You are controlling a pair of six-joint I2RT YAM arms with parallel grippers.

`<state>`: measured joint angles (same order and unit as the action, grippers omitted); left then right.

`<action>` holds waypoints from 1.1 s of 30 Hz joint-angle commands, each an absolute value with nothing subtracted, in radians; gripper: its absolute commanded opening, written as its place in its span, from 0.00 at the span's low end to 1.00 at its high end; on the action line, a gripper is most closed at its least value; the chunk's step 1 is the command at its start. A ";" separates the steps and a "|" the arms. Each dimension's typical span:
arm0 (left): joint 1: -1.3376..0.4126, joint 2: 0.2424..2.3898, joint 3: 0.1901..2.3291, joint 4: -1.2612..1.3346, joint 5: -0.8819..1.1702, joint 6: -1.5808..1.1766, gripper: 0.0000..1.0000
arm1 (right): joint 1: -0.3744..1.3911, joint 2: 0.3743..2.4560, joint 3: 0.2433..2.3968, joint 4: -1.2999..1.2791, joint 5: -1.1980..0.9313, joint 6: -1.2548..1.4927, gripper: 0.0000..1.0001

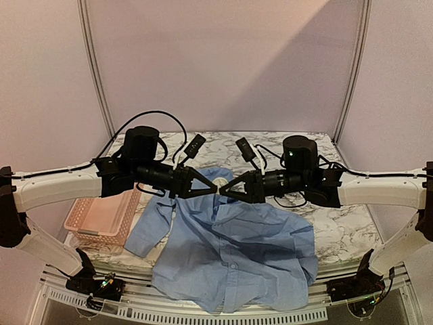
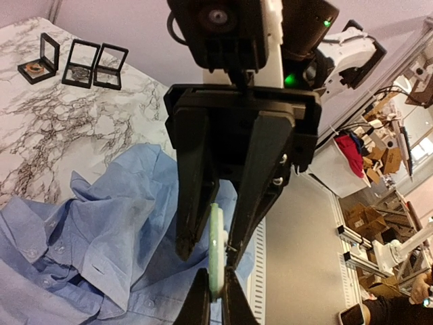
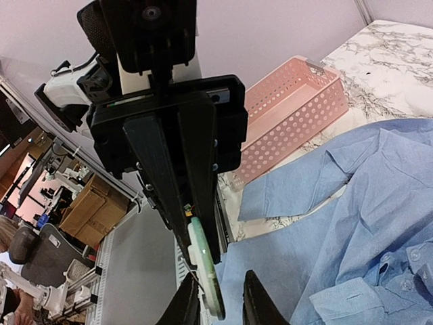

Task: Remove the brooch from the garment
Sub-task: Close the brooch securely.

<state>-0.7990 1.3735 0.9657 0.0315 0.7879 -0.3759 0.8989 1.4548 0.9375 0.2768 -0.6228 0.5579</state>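
The brooch [image 1: 218,191] is a pale green disc [image 2: 215,244] held edge-on in the air above the garment [image 1: 230,250], a light blue collared shirt spread wrinkled on the marble table. My left gripper [image 1: 210,189] is shut on the brooch's lower edge [image 2: 215,271]. My right gripper [image 1: 226,191] faces it tip to tip and straddles the same disc [image 3: 206,267]. Its jaws [image 3: 220,276] stand apart: one finger is close to the pin side, and a gap shows at the other. The shirt [image 2: 81,237] lies below both grippers [image 3: 352,230].
A pink plastic basket [image 1: 101,217] stands at the table's left edge beside a shirt sleeve [image 3: 291,115]. Three black framed display boxes [image 2: 81,62] stand on the marble at the back. The table's front edge has a white slotted rail [image 1: 203,315].
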 commanded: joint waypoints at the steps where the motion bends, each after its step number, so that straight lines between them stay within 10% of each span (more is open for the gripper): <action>1: -0.791 1.356 0.955 0.051 0.812 -0.379 0.00 | 0.906 1.449 0.936 0.330 -0.531 0.586 0.20; 33: -0.798 1.348 0.954 0.052 0.813 -0.375 0.00 | 0.905 1.427 0.897 0.299 -0.258 0.719 0.06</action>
<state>-0.7868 1.3735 0.9657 0.0475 0.7444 -0.3801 0.9279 1.4445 0.9310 0.3084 -0.4385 0.6708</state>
